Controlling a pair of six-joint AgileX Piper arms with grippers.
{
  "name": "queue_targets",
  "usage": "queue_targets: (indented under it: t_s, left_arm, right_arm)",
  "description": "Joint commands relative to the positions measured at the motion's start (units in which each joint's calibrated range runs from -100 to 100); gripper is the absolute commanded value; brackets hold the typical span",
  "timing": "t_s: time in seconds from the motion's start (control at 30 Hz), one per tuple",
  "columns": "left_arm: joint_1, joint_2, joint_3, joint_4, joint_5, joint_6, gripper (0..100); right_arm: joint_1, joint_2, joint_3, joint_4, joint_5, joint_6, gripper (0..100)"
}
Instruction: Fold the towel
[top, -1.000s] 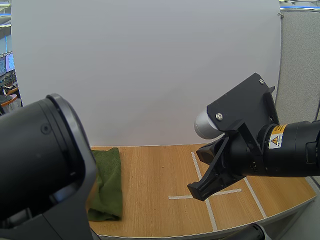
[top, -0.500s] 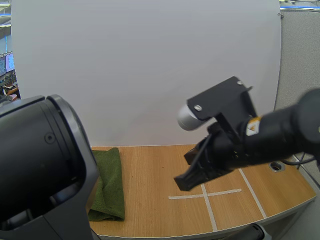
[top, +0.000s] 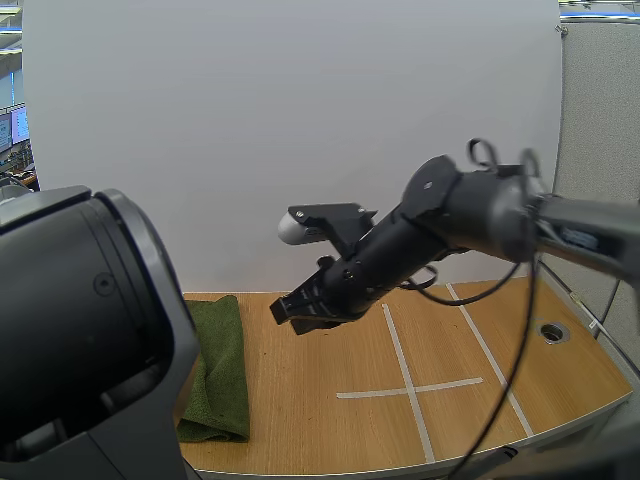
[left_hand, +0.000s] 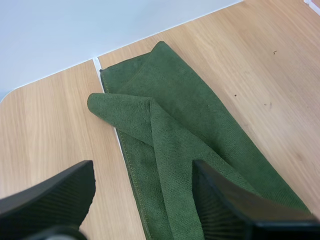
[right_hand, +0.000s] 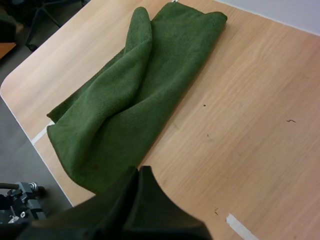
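At the left edge of the light wooden table (top: 300, 400) lies our rumpled dark green cloth towel (top: 215, 370). Left gripper (left_hand: 142, 172) hangs spread above it, right gripper (right_hand: 140, 171) clenched empty nearby. We reckon it's the approach step, and next we need to pinch a corner.

From above, the left arm (top: 85, 330) hides the towel's (top: 222, 365) left part, perhaps half; part of its near end shows to the right of the arm.

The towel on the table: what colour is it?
The towel is plain dark green, with no pattern; the left wrist view shows it best.
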Motion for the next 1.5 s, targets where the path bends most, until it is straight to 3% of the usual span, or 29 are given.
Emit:
queue_targets:
  t_s: [0.0, 0.07, 0.17, 0.23, 0.4, 0.53, 0.87, 1.2, 1.47]
  left_arm:
    - [0.07, -0.5, -0.5, -1.6, 0.9, -2.6, 91]
    - [0.07, -0.5, -0.5, -1.9, 0.7, -3.1, 91]
    - [0.07, -0.5, -0.5, -2.6, 0.7, -4.1, 91]
    - [0.07, -0.5, -0.5, -2.6, 0.7, -4.7, 91]
    - [0.07, -0.5, -0.7, -2.6, 0.7, -6.6, 91]
    - [0.07, -0.5, -2.1, -2.6, 0.7, -8.8, 91]
    - [0.07, -0.5, -4.7, -2.6, 0.7, -10.9, 91]
    - [0.07, -0.5, -4.7, -2.5, 0.7, -10.9, 91]
    - [0.07, -0.5, -4.7, -2.3, 1.2, -10.9, 91]
  right_arm:
    - [0.0, 14.8, -0.2, 13.2, -8.0, -13.4, 0]
    - [0.0, 17.0, -0.8, 14.6, -8.1, -15.1, 2]
    - [0.0, 24.7, -3.5, 19.6, -8.6, -19.7, 31]
    - [0.0, 28.0, -5.4, 22.7, -8.6, -22.2, 43]
    - [0.0, 32.7, -7.6, 27.4, -8.6, -24.9, 53]
    - [0.0, 43.0, -13.9, 32.5, -8.1, -27.5, 73]
    - [1.5, 56.9, -22.3, 36.2, -3.5, -27.4, 78]
    - [4.2, 59.4, -23.0, 37.2, -12.9, -27.8, 78]
    - [4.0, 59.4, -23.0, 34.6, -18.2, -27.4, 78]
